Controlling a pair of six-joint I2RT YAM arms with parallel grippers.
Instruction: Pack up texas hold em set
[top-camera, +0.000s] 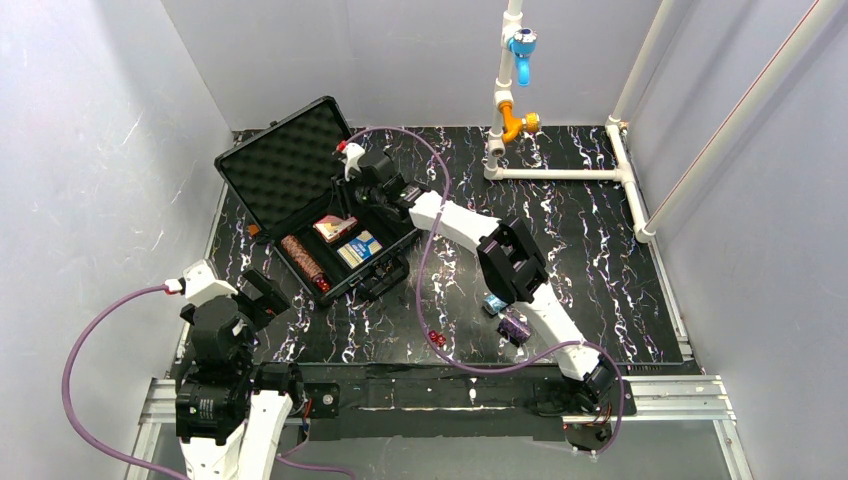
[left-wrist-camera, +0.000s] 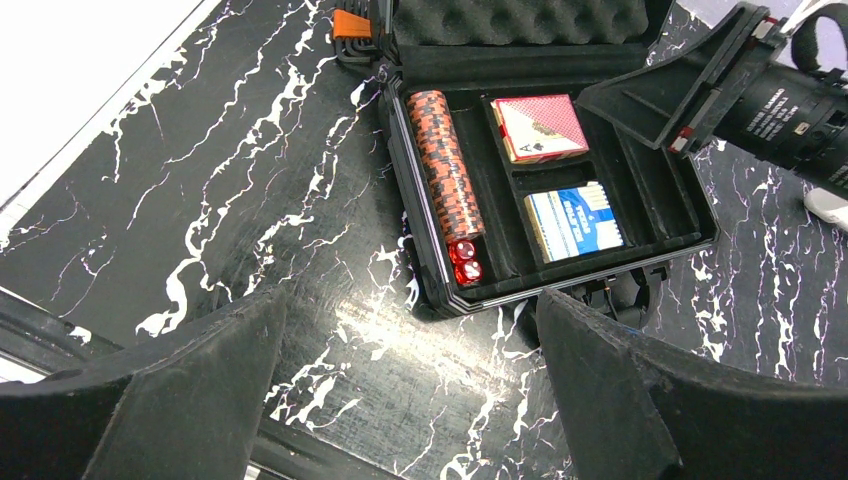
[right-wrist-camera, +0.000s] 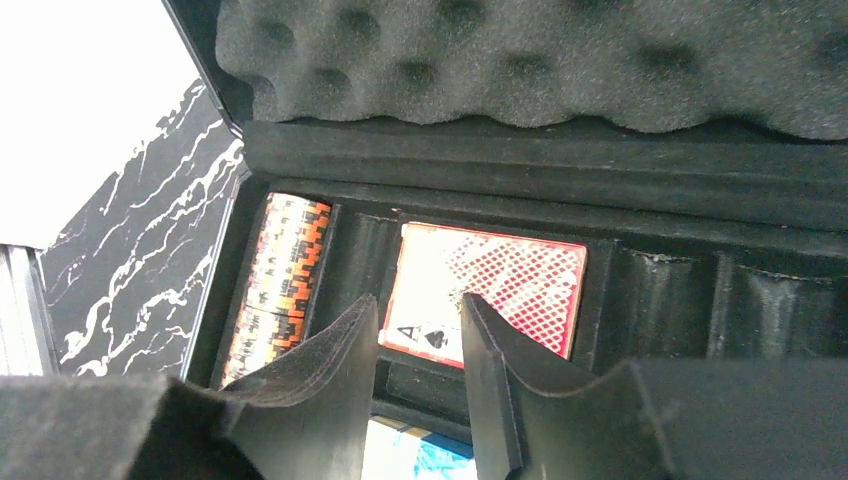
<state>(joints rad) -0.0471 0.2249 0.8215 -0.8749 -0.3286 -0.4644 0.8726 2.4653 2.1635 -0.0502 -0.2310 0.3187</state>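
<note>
Black case (top-camera: 285, 165), right tool (right-wrist-camera: 418, 300) over its red card box (right-wrist-camera: 520, 280) — jaws slightly apart, apparently empty, left tool (left-wrist-camera: 408, 300) spread wide.

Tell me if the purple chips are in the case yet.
No, the purple chips lie on the table, outside the case.

Bright, even light, soft shadows; wrist views blow out white upper left; right gripper (right-wrist-camera: 417, 302) looks blurred.
</note>
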